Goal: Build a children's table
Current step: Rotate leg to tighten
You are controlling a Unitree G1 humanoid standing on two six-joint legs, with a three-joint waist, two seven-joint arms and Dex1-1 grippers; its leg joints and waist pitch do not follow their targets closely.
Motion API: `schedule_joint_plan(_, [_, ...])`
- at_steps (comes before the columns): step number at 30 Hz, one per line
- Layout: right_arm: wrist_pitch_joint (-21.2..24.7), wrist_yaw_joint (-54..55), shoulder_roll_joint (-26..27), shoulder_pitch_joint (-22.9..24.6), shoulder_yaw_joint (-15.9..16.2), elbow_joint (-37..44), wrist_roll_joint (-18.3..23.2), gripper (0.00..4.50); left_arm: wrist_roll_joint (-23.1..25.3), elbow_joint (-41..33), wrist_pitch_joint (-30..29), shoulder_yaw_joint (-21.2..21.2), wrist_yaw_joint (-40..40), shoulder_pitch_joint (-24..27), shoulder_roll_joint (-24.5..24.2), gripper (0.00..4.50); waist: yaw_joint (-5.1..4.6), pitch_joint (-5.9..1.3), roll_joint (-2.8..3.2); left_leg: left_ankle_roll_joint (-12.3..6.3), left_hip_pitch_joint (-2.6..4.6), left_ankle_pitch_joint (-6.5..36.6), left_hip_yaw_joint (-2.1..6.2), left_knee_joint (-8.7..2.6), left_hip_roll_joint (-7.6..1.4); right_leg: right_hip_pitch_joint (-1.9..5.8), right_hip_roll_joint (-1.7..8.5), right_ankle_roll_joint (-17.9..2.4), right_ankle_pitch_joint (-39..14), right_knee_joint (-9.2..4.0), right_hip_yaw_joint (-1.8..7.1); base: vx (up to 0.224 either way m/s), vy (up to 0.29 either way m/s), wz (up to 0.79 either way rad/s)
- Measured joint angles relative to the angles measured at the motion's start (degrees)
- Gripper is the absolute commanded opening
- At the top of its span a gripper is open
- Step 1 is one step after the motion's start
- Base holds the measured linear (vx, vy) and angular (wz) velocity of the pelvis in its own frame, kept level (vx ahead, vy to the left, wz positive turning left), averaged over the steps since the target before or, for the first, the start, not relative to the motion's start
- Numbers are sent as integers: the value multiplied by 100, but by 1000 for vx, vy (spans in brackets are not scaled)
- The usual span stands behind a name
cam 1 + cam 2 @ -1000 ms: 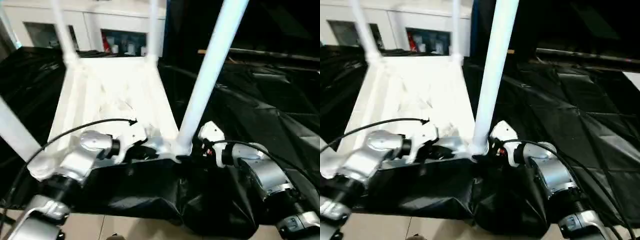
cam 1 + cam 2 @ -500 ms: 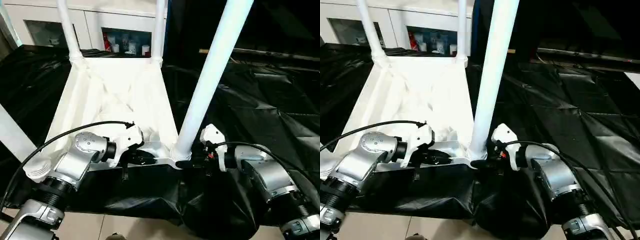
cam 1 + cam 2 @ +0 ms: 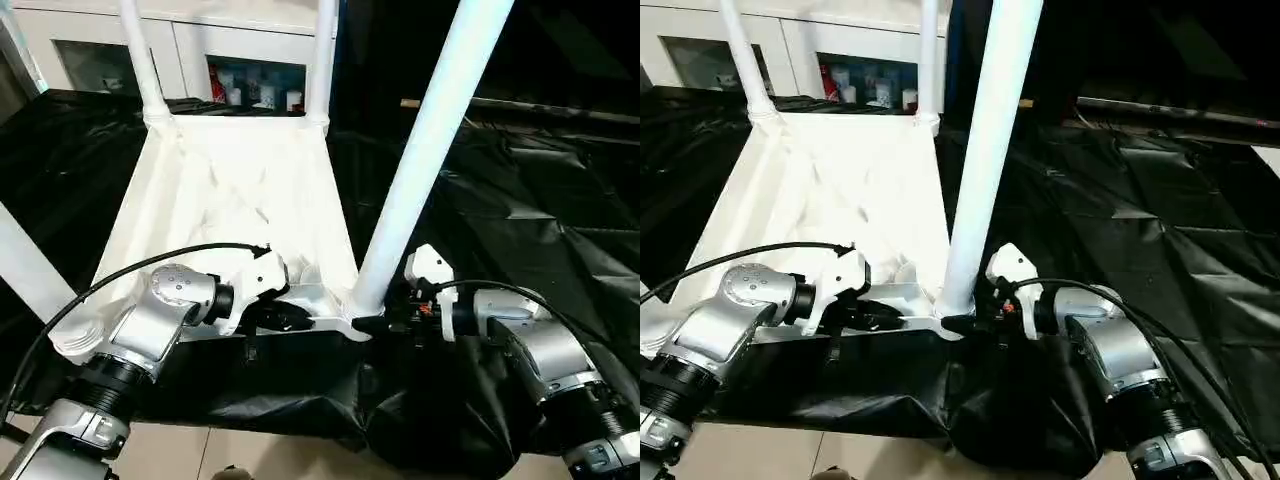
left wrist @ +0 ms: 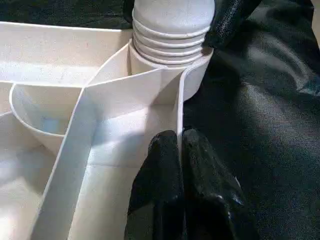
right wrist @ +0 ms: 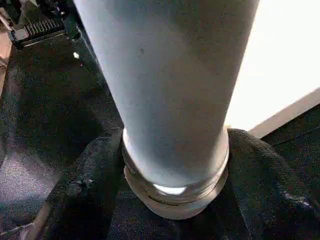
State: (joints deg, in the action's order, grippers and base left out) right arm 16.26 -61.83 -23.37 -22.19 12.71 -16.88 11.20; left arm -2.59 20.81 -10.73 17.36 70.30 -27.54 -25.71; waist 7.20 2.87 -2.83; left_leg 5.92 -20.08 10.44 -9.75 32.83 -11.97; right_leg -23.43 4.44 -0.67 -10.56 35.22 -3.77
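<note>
The white tabletop (image 3: 235,205) lies upside down, ribbed side up, in the centre-left of the head views, on a desk covered with black sheeting (image 3: 530,200). Its near edge runs across the lower middle of the frame, just above the sheeting's front drop. Three legs stand in its corner sockets: the near right leg (image 3: 425,150) rises steeply to the top edge, and two far legs (image 3: 140,60) (image 3: 322,55) stand at the far corners. A fourth white leg (image 3: 25,265) slants in from the left edge by the near left corner.

The left tool (image 4: 180,165) is pinched narrow on the thin upright rim of the tabletop's near edge, one black finger on each side of the wall, close to the near right socket (image 4: 170,65). The right tool (image 5: 175,170) is wrapped around the base of the near right leg just above its ribbed collar, one finger on each side and touching it, at the tabletop's near right corner.

To the right of the tabletop the black sheeting spreads wide and wrinkled. Beyond the far edge, at the top left, stands a white cabinet (image 3: 200,50) with glass doors.
</note>
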Motion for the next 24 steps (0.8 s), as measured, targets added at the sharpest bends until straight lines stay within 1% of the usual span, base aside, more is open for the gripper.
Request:
schedule_joint_plan(9, [52,72,77,5,-36,-29,12,275,42,40,79,0,-66,0,17,0,2,0,0,0,0,-1,1,7,-1,2,0,0,0,9,0,0,0,0])
schedule_joint_plan(12, [-97,722,432,-10,-233,-351,-78,274,244,215,110,-10,-549,-85,210,0,-23,-8,-16,1,8,-2,1,17,-3,24,0,-4,3,16,1,0,0,0])
schedule_joint_plan(14, [-264,1510,789,-107,-447,-754,-175,274,438,440,29,-17,-1122,-237,503,0,-87,-13,-23,2,18,-3,3,22,-1,31,0,13,6,13,4,0,0,0])
schedule_joint_plan(16, [-319,2274,1167,-252,-639,-1076,-217,274,587,598,-93,-27,-1656,-353,765,0,-135,-14,-26,4,19,-3,7,27,-1,30,0,19,25,10,4,0,0,0])
schedule_joint_plan(17, [-325,2551,1269,-297,-710,-1152,-232,274,646,662,-148,-26,-1828,-408,862,0,-150,-14,-26,4,19,-3,8,27,-1,30,0,20,28,10,3,0,0,0])
schedule_joint_plan(18, [-326,2805,1405,-332,-771,-1231,-228,274,681,719,-199,-30,-1986,-448,956,0,-154,-16,-24,4,19,-3,9,25,-1,30,0,20,28,7,3,0,0,0])
schedule_joint_plan(20, [-319,3659,1867,-537,-1052,-1547,-237,273,856,944,-381,-66,-2509,-597,1308,0,-182,-21,-15,4,22,-3,10,27,0,31,0,19,31,10,4,0,0,0])
schedule_joint_plan(22, [-322,4277,2100,-726,-1198,-1765,-283,273,935,1071,-531,-72,-2884,-698,1572,0,-201,-29,-6,4,17,-3,10,29,1,32,0,20,33,5,5,0,0,0])
schedule_joint_plan(24, [-378,4469,2189,-757,-1244,-1833,-303,273,976,1116,-561,-74,-3026,-720,1669,0,-195,-44,13,4,17,-3,10,26,1,34,0,23,31,-1,5,0,0,0])
